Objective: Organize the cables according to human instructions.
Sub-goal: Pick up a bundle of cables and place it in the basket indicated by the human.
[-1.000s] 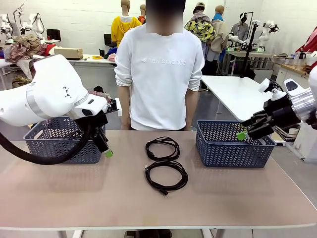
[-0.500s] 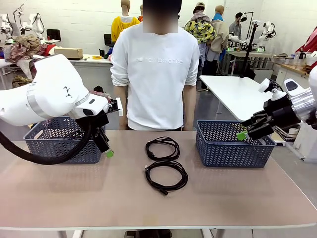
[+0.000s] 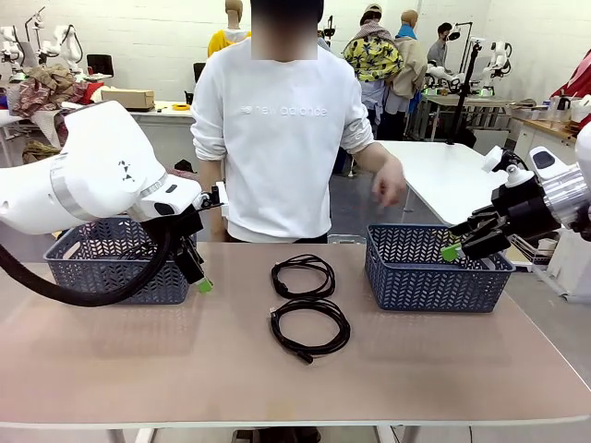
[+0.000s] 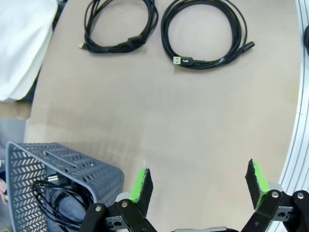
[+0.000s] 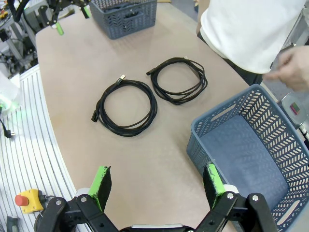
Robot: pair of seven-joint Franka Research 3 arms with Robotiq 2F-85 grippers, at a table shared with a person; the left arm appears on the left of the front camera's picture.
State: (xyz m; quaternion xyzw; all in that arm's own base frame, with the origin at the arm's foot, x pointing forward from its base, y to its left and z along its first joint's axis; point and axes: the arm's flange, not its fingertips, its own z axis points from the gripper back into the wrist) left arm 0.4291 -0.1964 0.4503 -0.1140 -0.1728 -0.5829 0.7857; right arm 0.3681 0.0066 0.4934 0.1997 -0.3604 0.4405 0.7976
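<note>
Two cables lie coiled in the middle of the table, a far coil (image 3: 305, 296) and a near coil (image 3: 343, 328). From the left wrist they show as a left-hand coil (image 4: 116, 47) and a right-hand coil (image 4: 203, 62). From the right wrist one coil (image 5: 120, 131) lies nearer than the other (image 5: 178, 100). Another coiled cable (image 4: 48, 193) lies inside the left basket (image 3: 111, 277). My left gripper (image 3: 196, 272) (image 4: 199, 180) hangs open beside that basket, holding nothing. My right gripper (image 3: 462, 242) (image 5: 158, 184) is open and empty above the right basket's near corner.
The right basket (image 3: 434, 277) (image 5: 212, 140) holds nothing. A person in a white sweater stands at the far edge, one hand (image 3: 390, 180) (image 5: 294, 65) raised above the right basket's far side. Bare tabletop (image 3: 295, 388) spreads in front of the coils.
The person has shifted slightly left and lifted a hand out over the right basket's far side. Both arms and the cables have stayed put.
</note>
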